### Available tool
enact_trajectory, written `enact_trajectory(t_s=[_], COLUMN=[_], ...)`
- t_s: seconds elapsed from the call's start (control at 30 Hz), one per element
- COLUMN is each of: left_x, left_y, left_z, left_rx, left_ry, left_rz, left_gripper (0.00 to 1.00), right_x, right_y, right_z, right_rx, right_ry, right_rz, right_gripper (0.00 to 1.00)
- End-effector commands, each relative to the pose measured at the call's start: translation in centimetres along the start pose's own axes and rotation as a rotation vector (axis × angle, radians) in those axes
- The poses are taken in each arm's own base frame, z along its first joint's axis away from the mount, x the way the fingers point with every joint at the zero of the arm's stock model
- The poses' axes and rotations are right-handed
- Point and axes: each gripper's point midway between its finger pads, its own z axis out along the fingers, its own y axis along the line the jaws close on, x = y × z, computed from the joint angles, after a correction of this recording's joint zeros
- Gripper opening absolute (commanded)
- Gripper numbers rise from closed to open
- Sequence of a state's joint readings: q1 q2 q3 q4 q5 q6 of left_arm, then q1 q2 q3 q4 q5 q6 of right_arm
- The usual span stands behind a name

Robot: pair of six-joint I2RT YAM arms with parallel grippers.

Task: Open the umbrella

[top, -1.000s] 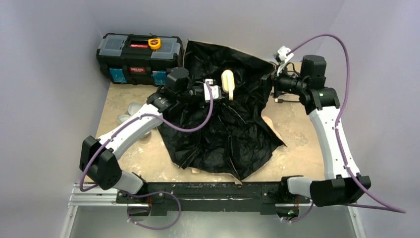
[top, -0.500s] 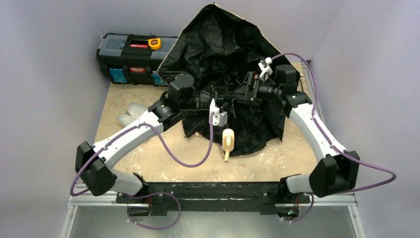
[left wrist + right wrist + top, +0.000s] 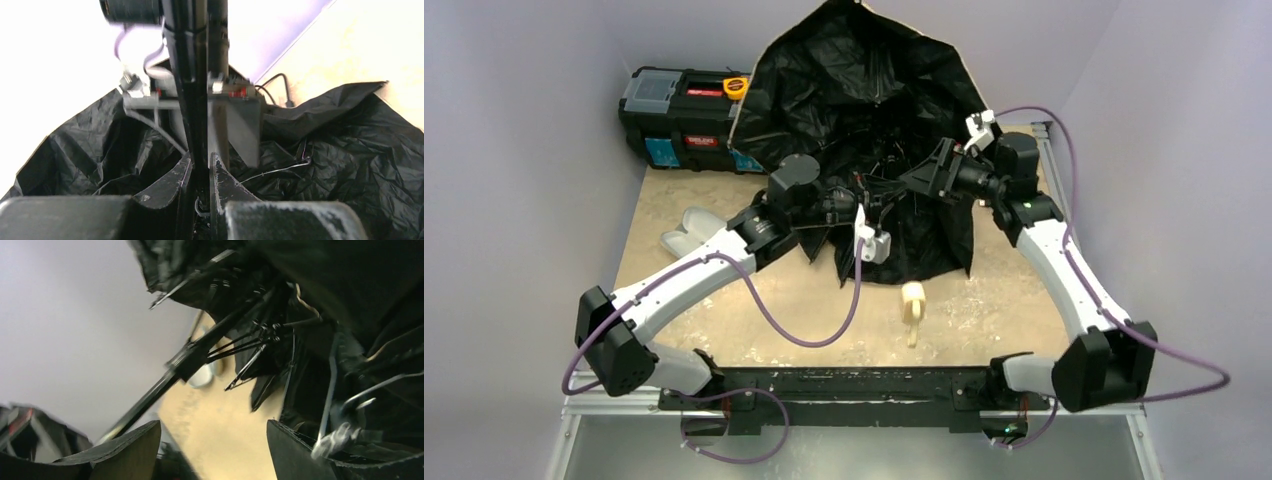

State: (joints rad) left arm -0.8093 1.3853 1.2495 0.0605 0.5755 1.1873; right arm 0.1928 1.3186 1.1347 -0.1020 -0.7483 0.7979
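Half-spread umbrella [image 3: 864, 90] stood at the back of the surface [image 3: 724, 290], black lining showing, pale knob [image 3: 911, 303] toward the near edge; left claw [image 3: 200, 167] was clamped on its shaft [image 3: 149, 396], right claw [image 3: 212, 432] gaped apart beside the ribs [image 3: 250, 347]

Umbrella [image 3: 864, 90] partly spread: black lining faces the camera, with a tan edge along the rim. The canopy rises behind both sets of jaws. Left jaws are sunk in the fabric near the ribs, closed on the black shaft. Right jaws stand wide apart, just right of the left jaws. Pale handle [image 3: 913, 302] sits nearer than both. Black toolbox [image 3: 686, 118] and pale sleeve [image 3: 686, 228] on the counter [image 3: 754, 300], well left.
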Motion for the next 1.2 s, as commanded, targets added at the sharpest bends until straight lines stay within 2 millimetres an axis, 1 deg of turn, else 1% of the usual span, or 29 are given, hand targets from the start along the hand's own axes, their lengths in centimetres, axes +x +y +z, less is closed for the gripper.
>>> enact_trajectory(t_s=[0.0,0.03,0.07,0.1,0.13,0.2,0.27,0.3,0.33,0.4,0.47,0.53,0.63,0.7,0.73,0.87,0.93,1.0,1.07,1.17], left_x=[-1.0,-1.2,-1.4,-1.6,-1.9,-2.3,-2.7,-2.8,-3.0,-3.0,-3.0,-3.4,-3.7,-3.9,-4.0,-4.4,-4.6,-4.8,-4.9,-4.8], left_y=[6.2,7.0,7.7,7.9,8.6,9.1,9.3,9.3,9.4,9.6,10.0,10.8,11.8,12.3,12.7,13.9,14.5,15.2,16.2,18.2], left_z=[-1.7,-2.1,-2.4,-2.5,-2.7,-2.7,-2.5,-2.4,-2.3,-2.1,-1.8,-1.8,-1.8,-1.7,-1.8,-2.2,-2.5,-2.9,-3.5,-4.5], left_rx=[-0.159,-0.175,-0.187,-0.183,-0.189,-0.174,-0.155,-0.147,-0.139,-0.132,-0.136,-0.149,-0.169,-0.180,-0.190,-0.216,-0.230,-0.242,-0.267,-0.335], left_ry=[-0.032,-0.044,-0.057,-0.069,-0.081,-0.106,-0.126,-0.133,-0.140,-0.150,-0.158,-0.173,-0.191,-0.197,-0.201,-0.215,-0.223,-0.230,-0.243,-0.252], left_rz=[-0.185,-0.250,-0.309,-0.363,-0.405,-0.509,-0.605,-0.642,-0.664,-0.705,-0.744,-0.776,-0.823,-0.848,-0.858,-0.910,-0.962,-1.004,-1.032,-1.044], left_gripper=[0.00,0.00,0.00,0.00,0.00,0.00,0.00,0.00,0.00,0.00,0.00,0.00,0.00,0.00,0.00,0.00,0.00,0.00,0.00,0.00], right_x=[-0.2,0.1,0.1,0.0,-0.1,-0.9,-1.6,-2.2,-3.1,-4.3,-4.8,-5.3,-5.6,-5.1,-4.8,-3.7,-3.2,-2.4,-1.3,-0.3], right_y=[1.7,1.7,2.1,2.8,3.6,6.2,7.7,8.0,8.8,9.4,10.4,10.7,9.8,8.9,8.3,5.7,4.6,2.9,1.6,-1.2], right_z=[-4.7,-5.7,-6.6,-7.5,-8.4,-9.4,-8.8,-8.2,-7.8,-6.4,-5.1,-3.9,-2.5,-1.7,-1.4,-0.3,0.1,0.5,0.7,0.7], right_rx=[0.023,0.037,0.033,0.032,0.028,-0.023,-0.067,-0.069,-0.072,-0.062,-0.070,-0.074,-0.068,-0.075,-0.075,-0.060,-0.052,-0.037,-0.049,0.001], right_ry=[-0.066,-0.087,-0.125,-0.158,-0.190,-0.274,-0.278,-0.259,-0.259,-0.262,-0.286,-0.305,-0.287,-0.258,-0.238,-0.173,-0.147,-0.101,-0.051,0.041], right_rz=[-0.638,-0.745,-0.828,-0.944,-1.061,-1.174,-1.229,-1.248,-1.278,-1.341,-1.387,-1.403,-1.421,-1.443,-1.449,-1.465,-1.463,-1.463,-1.480,-1.516], right_gripper=[0.79,0.81,0.82,0.82,0.82,0.84,0.83,0.83,0.83,0.81,0.78,0.75,0.70,0.64,0.58,0.45,0.37,0.30,0.28,0.26])
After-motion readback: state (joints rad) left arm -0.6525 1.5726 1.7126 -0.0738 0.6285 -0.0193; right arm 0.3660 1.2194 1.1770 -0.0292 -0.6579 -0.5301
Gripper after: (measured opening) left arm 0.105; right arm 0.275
